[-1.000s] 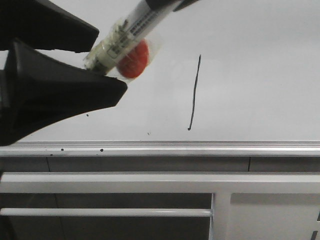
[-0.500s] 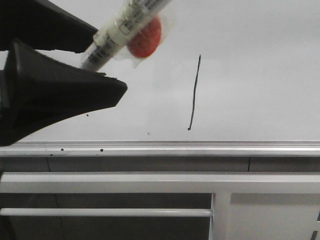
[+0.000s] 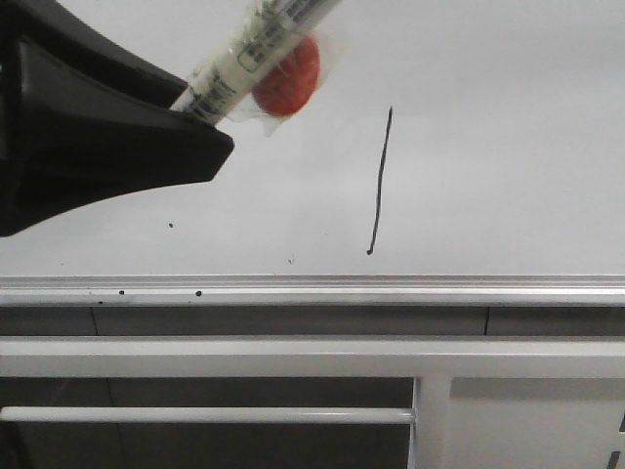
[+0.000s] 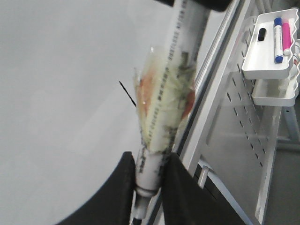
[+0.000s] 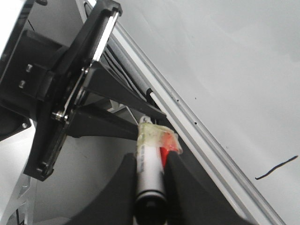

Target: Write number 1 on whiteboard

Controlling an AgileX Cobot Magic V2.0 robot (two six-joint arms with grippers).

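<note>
Whiteboard point(image 3: 508, 147) carries the number 1 point(image 3: 380, 181), a thin slanted black stroke just above the silver edge rail point(image 3: 391, 286). Both end effectors clamp one marker pen point(image 3: 256, 51) — the left end effector point(image 4: 149, 180) pinches its tip end, the right end effector point(image 5: 151, 180) grips the dark cap end. A red sticker under clear tape point(image 3: 288, 76) wraps the pen's barrel. The stroke lies beside the pen, apart from it. Beyond the rail stands a grey frame point(image 3: 293, 357) — a white tray point(image 4: 272, 47) with coloured markers hangs on it.
</note>
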